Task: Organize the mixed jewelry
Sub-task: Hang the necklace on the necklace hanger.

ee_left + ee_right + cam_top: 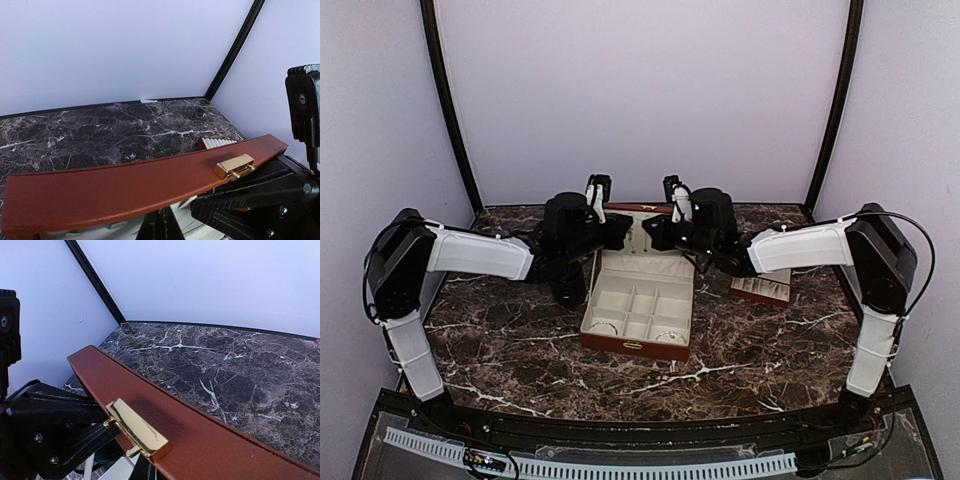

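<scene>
Pale walls close in a dark marble tabletop [520,340], and both arms reach from the outer edges toward its middle. The left arm [480,255] and right arm [800,248] meet at the raised lid [125,192] of a red-brown box [638,345], one on each side of it. My reading is that they work at the lid's inner face, likely with a thin piece of jewelry, while the cream compartments below are open to reach.

The left fingers [618,228] and right fingers [658,232] sit high against the lid. Both wrist cameras look along its top edge, so the very tips are partly hidden. Neither pair is clamped on the lid; both are shut in front of it.

Off to the right, partly under the right arm, lies a cream slotted tray [762,290]. A dark cup [570,290] stands in the shadow beneath the left arm. Both arms hang over these side pieces, so reaching them would mean moving away from the lid's inner face first.

A gold clasp [137,432] sits mid-edge on the lid, between the two wrists. The jewelry [668,336] shows only as faint thin loops in the box's nearest compartments — too small to say more.
</scene>
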Tool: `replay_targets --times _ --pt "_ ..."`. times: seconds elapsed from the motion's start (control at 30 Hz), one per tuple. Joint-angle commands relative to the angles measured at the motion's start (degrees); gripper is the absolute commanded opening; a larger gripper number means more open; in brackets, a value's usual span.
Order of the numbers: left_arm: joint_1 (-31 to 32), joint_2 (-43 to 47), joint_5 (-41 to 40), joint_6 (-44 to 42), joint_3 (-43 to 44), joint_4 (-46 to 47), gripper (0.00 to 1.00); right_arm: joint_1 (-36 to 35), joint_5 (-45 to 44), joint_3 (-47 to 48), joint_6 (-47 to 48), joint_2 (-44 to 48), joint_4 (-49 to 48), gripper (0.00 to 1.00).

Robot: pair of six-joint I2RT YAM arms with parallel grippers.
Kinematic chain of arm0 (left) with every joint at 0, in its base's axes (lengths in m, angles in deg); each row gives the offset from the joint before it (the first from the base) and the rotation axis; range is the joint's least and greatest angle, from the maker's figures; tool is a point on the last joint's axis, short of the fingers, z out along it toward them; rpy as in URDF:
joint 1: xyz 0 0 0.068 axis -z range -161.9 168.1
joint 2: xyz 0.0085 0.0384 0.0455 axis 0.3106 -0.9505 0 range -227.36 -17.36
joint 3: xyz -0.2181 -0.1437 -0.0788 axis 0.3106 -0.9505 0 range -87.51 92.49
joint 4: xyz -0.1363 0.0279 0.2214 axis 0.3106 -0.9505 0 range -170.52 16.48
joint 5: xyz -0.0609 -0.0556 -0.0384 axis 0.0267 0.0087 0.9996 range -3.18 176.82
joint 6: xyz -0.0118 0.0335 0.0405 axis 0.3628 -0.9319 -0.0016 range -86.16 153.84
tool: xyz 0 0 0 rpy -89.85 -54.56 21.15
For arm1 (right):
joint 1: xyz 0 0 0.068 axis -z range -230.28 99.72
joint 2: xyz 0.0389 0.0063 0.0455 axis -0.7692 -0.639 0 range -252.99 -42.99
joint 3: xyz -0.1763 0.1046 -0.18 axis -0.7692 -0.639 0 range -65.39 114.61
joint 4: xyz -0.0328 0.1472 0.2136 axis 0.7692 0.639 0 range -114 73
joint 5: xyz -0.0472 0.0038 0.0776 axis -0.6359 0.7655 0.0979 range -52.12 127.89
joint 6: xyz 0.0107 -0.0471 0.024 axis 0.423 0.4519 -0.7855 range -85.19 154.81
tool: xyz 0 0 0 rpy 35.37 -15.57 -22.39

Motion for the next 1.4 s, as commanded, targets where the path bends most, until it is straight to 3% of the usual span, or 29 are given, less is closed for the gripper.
replay_targets --times 0.0,0.87,0.97,1.1,1.2,1.37 --pt "0.01 -0.94 0.75 0.63 -0.19 -0.08 0.0 -0.03 -0.48 0.58 0.12 -0.56 -0.61 0.0" --pt "0.01 -1.67 2.52 1.08 -2.86 -0.16 0.0 -0.29 -0.55 -2.21 0.11 -0.6 0.13 0.0" --pt "0.01 -0.72 2.81 0.9 -3.24 -0.16 0.08 -0.29 -0.51 -2.26 0.19 0.08 0.52 0.0" --pt "0.01 1.5 3.13 0.64 -4.87 0.01 0.26 -0.29 -0.3 -2.67 0.22 1.73 1.2 0.2" --pt "-0.04 3.53 3.61 0.47 -6.33 -0.06 0.35 -0.38 0.94 -4.05 0.51 3.6 1.5 0.34" --pt "-0.01 7.66 6.36 0.09 -9.0 -0.48 0.41 -0.46 3.63 -7.19 1.01 7.62 3.46 0.45"
